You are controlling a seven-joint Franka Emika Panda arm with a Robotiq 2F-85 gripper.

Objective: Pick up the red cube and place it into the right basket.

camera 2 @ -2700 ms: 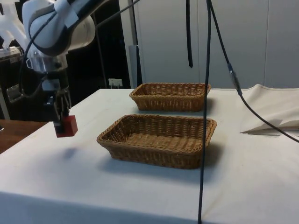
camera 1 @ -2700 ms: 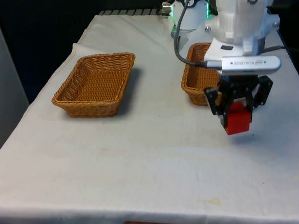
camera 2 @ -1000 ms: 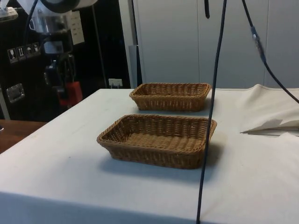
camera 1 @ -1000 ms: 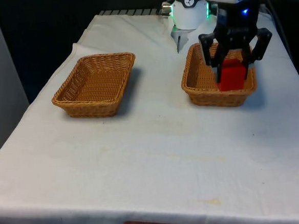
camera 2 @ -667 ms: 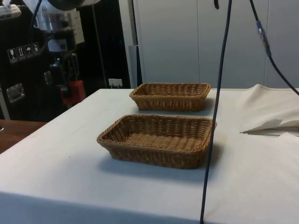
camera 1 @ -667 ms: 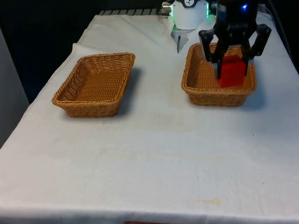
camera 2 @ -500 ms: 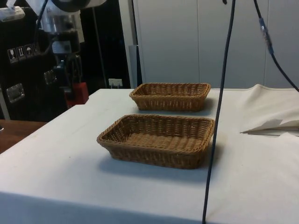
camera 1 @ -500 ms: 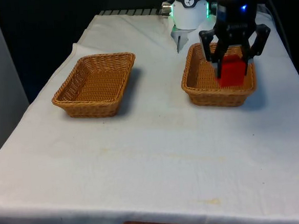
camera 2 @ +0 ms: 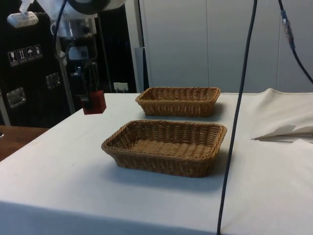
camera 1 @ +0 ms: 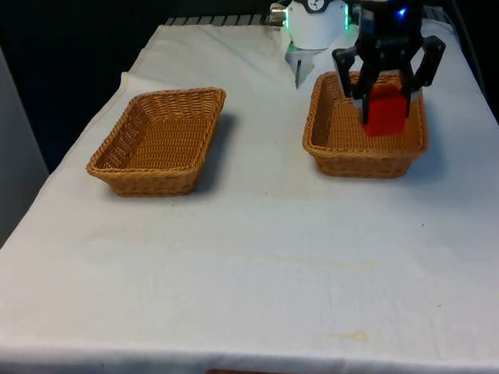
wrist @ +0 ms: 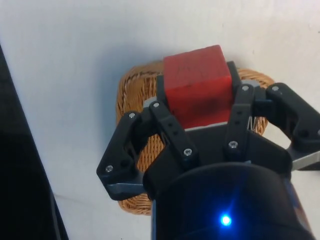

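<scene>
Red cube held clear of the table, clamped between the fingers of the gripper; fingers closed against two opposite faces, also seen in the wrist view. Cube hanging short of the right basket, on the front camera's side of it, not touching the weave. No long axis to report: sides look equal. Upper part of the cube up between the fingers, lower part protruding below the fingertips; faces roughly square to the basket's walls, with a slight tilt visible from the front. In the side view, cube and gripper seen raised well above the cloth, before the dark cabinets.

Right basket lying at the front view's right, long side running away from the camera, interior bare. Second basket well apart from the right basket, at the front view's left, same wicker make. In the side view, right basket nearer, second basket farther back. White cloth under both baskets. Black cable hanging across the side view in front of the baskets. Nothing between cube and right basket.
</scene>
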